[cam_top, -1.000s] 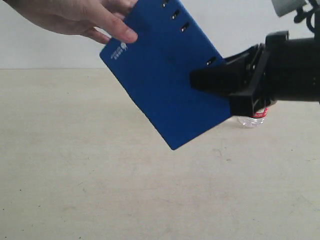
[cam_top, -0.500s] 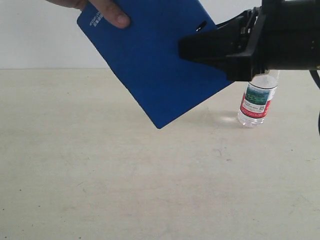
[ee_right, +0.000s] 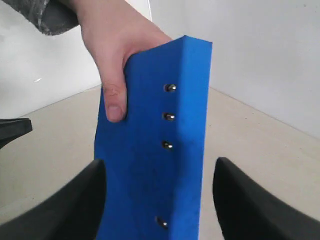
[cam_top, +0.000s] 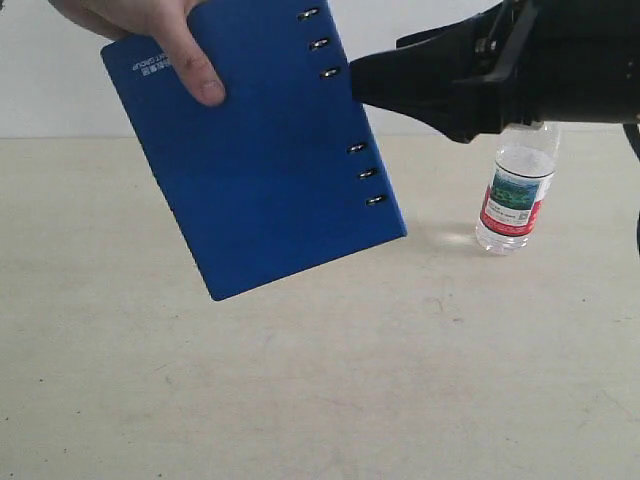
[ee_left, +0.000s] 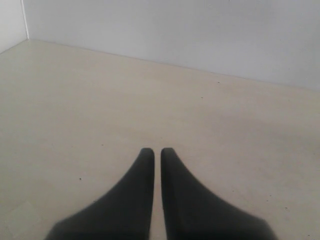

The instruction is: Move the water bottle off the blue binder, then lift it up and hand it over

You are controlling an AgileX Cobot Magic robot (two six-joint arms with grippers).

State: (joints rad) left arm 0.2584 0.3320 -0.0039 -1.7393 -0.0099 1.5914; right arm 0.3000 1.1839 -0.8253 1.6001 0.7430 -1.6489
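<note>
A person's hand (cam_top: 150,30) holds the blue binder (cam_top: 260,160) in the air by its top corner, ring holes facing right. My right gripper (cam_top: 362,82) is open, its tips just right of the binder's ringed edge and not touching it. In the right wrist view the binder (ee_right: 150,165) stands ahead of and between the spread fingers of the right gripper (ee_right: 160,161). The water bottle (cam_top: 515,195) stands upright on the table at the right, its cap hidden behind my right arm. My left gripper (ee_left: 154,150) is shut over bare table, holding nothing.
The beige table (cam_top: 300,380) stretches under the binder to a white wall (cam_top: 60,90) at the back. The person's hand (ee_right: 117,60) and sleeve reach in from the upper left. A dark fingertip (ee_right: 15,129) shows at the edge of the right wrist view.
The hand has drawn the binder left and turned it more upright. My right gripper, which was on the binder's edge, has let go and stands apart from it, higher, uncovering the bottle.
</note>
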